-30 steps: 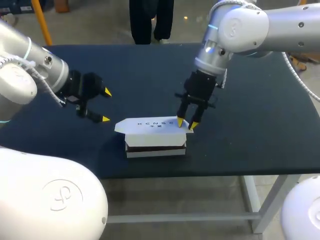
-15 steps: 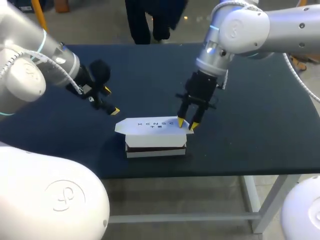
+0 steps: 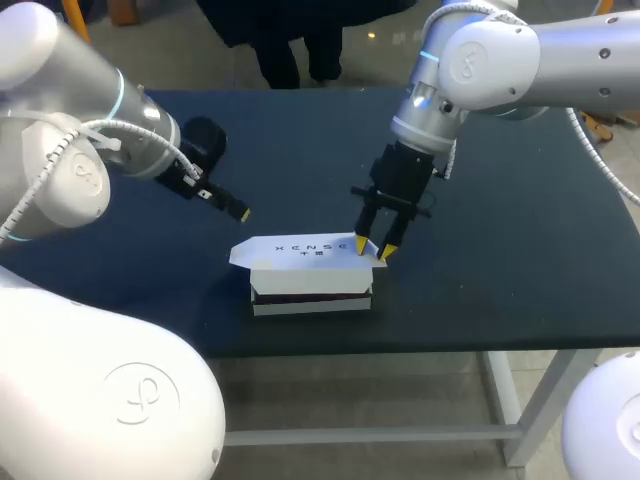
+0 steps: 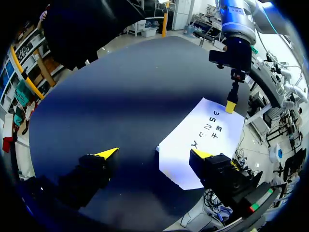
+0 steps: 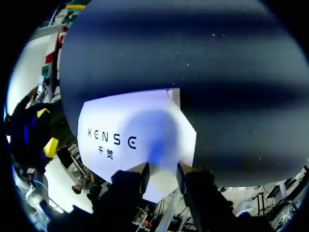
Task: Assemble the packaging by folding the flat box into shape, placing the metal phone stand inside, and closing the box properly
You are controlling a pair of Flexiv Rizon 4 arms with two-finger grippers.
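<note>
The white box (image 3: 312, 272) sits close to the table's (image 3: 520, 230) front edge, long side toward the robot. Its printed lid (image 3: 300, 250) lies across the top and overhangs at the left end, and a dark slit shows along the front between the lid and the body.

The right gripper (image 3: 374, 249) is at the lid's right end. The right arm (image 3: 480, 60) comes in from the far right corner and bends steeply down, so the wrist stands at a slant over the box. The fingers slant downward and are only a little apart. Both yellow tips are set on the lid's right edge. In the right wrist view the white of the lid shows through the narrow gap between the two dark fingers. The gripper has closed part-way and is clamped on the lid's right end.

Farther back and to the left, the left arm (image 3: 90, 150) reaches in low over the table. The left gripper (image 4: 153, 154) is spread wide and holds nothing. In its wrist view the box lies just ahead of the fingers, nearer the one on the box's side and apart from both. The right gripper's tip stands at the lid's right end.
</note>
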